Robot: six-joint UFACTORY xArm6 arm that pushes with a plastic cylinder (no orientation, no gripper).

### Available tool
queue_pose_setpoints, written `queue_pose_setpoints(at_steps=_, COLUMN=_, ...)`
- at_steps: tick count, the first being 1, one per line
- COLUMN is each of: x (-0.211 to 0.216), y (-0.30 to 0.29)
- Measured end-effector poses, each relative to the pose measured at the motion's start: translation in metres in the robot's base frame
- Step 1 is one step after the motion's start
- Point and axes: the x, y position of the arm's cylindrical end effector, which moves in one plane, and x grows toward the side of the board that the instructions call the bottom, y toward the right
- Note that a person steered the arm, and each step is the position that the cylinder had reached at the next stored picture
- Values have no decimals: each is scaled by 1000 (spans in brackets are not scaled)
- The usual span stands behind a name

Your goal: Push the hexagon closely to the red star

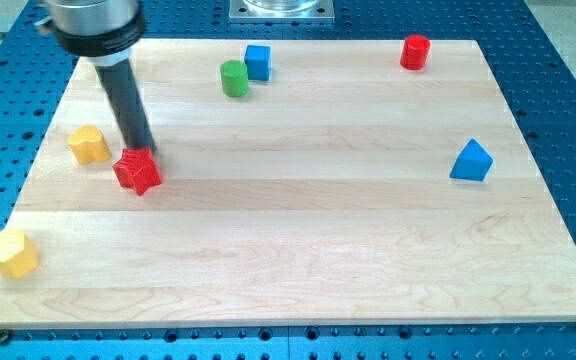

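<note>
A red star [137,171] lies on the wooden board [308,260] at the view's left. A yellow block [88,145], whose shape I cannot make out for sure, sits just to the star's upper left with a small gap between them. A second yellow block [12,252], which looks like a hexagon, lies at the board's bottom-left corner, far from the star. My tip [147,153] is down at the star's upper right edge, touching it or nearly so. The rod slants up to the view's top left.
A green cylinder [234,78] and a blue cube [258,62] sit side by side at the top middle. A red cylinder [415,52] stands at the top right. A blue triangular block [471,161] lies at the right. Blue perforated table surrounds the board.
</note>
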Motion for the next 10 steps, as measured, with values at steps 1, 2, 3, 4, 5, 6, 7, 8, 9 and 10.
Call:
queue_pose_setpoints(at_steps=1, x=55, y=12)
queue_pose_setpoints(at_steps=2, x=61, y=-28)
queue_pose_setpoints(at_steps=3, x=71, y=-107)
queue_pose_setpoints(at_steps=4, x=84, y=-117)
queue_pose_setpoints(at_steps=5, x=85, y=-117)
queue_pose_setpoints(at_steps=6, x=118, y=-115)
queue_pose_setpoints(at_steps=7, x=163, y=-102)
queue_pose_setpoints(at_steps=8, x=159, y=-78)
queue_pose_setpoints(at_steps=9, x=167, y=-51)
queue_pose_setpoints(at_steps=10, x=176, y=-109)
